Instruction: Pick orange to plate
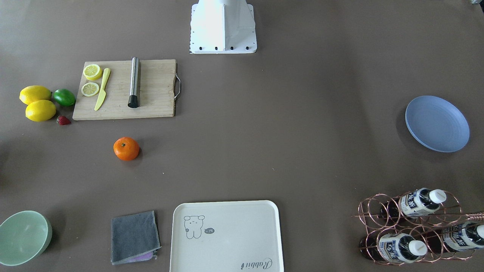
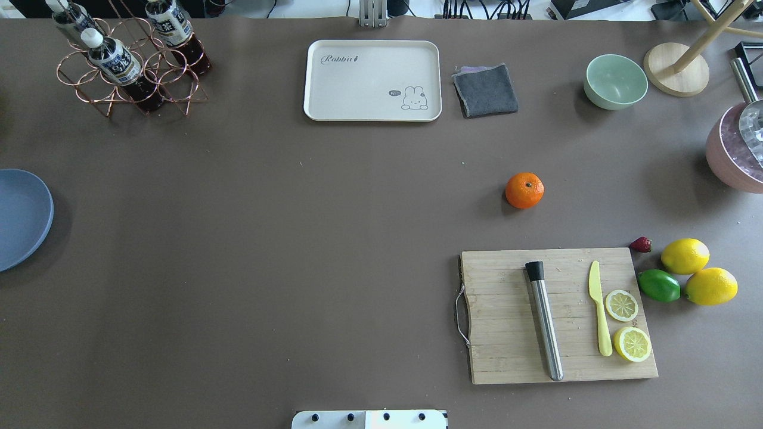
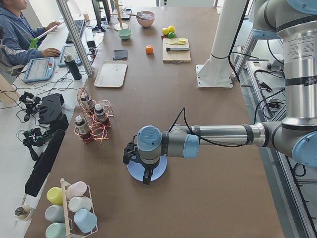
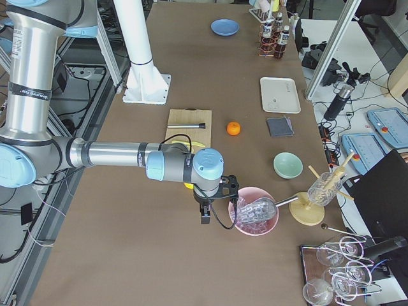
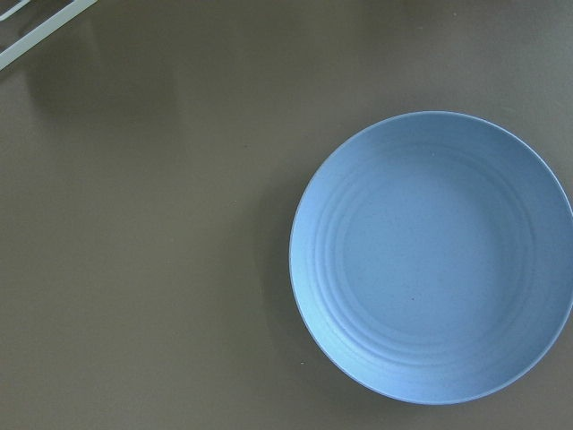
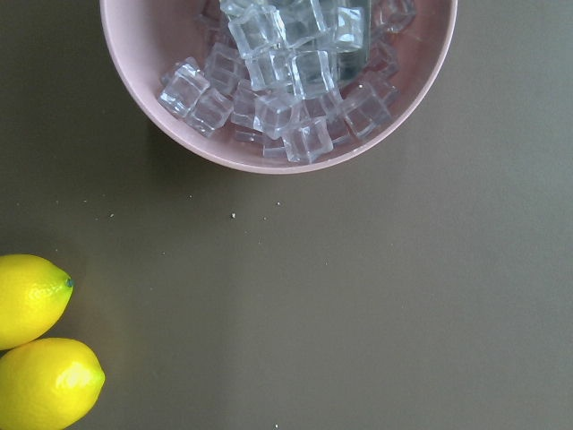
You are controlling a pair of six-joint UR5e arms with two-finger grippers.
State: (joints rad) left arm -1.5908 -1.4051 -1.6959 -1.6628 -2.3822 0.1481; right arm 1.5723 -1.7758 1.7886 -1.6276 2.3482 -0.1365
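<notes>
The orange (image 1: 126, 148) lies alone on the brown table, between the cutting board and the grey cloth, also seen as the orange (image 2: 524, 190). The blue-lavender plate (image 1: 437, 123) lies bare at the table's left end; the left wrist view looks straight down on the plate (image 5: 434, 255). My left gripper (image 3: 146, 178) hangs above that plate, seen only from the side, so I cannot tell its state. My right gripper (image 4: 204, 218) hangs at the other end beside the pink bowl, far from the orange; I cannot tell its state either.
A wooden cutting board (image 2: 560, 316) carries a steel muddler, a yellow knife and lemon slices. Two lemons (image 2: 697, 271), a lime and a strawberry lie beside it. A cream tray (image 2: 372, 80), grey cloth (image 2: 485, 90), mint bowl (image 2: 615, 81), pink ice bowl (image 6: 277, 81) and bottle rack (image 2: 128, 56) line the far side.
</notes>
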